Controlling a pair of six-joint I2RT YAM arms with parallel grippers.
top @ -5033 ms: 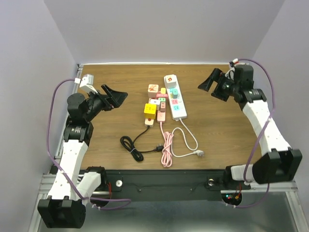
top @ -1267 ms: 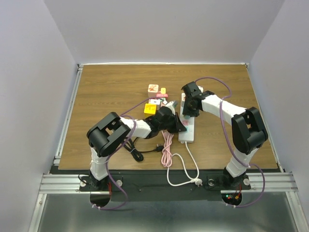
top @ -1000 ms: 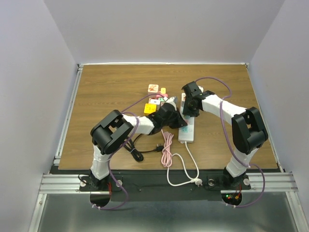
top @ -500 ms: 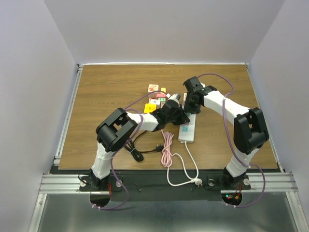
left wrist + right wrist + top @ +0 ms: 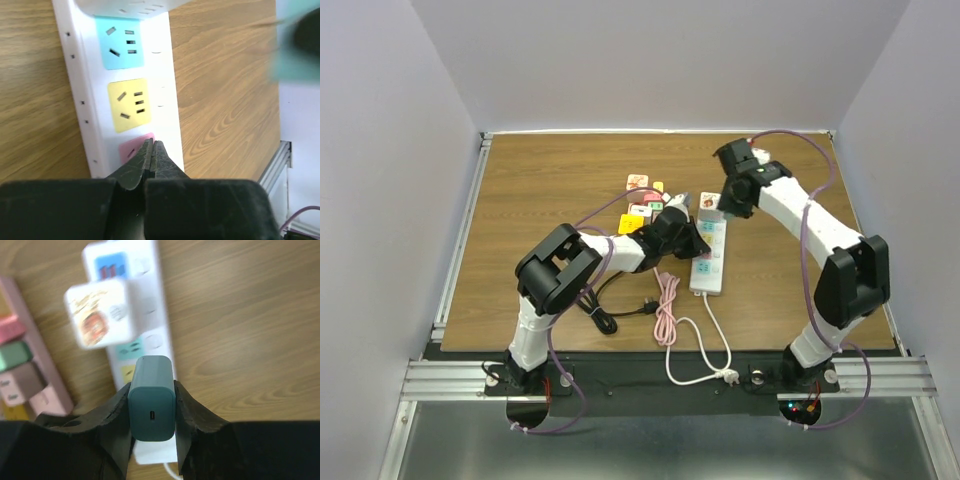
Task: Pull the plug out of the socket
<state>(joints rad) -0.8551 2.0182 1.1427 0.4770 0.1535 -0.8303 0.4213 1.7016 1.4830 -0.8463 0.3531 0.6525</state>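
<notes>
No lettering can be read anywhere: the white cube adapter (image 5: 101, 315) plugged into the far end of the white power strip (image 5: 708, 268) bears a cartoon print too blurred to make out, and the strip's blue, yellow and pink socket panels carry no words. The right claw (image 5: 151, 390) is clamped on the teal plug (image 5: 151, 412), gripping its two sides, with a small oval port on its near face; the plug hangs above the strip, apart from the sockets. The left claw (image 5: 152, 147) has its fingers pressed together, their tips on the pink panel at the strip's near part. To the right of the strip bare wood runs to the worktop (image 5: 550, 180) edge. On the left it is crowded: the pink power strip (image 5: 50, 392) with its coloured plugs lies just beside, under the left arm, and a pink cable (image 5: 666, 310), a white cable (image 5: 705, 350) and a black cable (image 5: 600, 305) trail toward the near edge
</notes>
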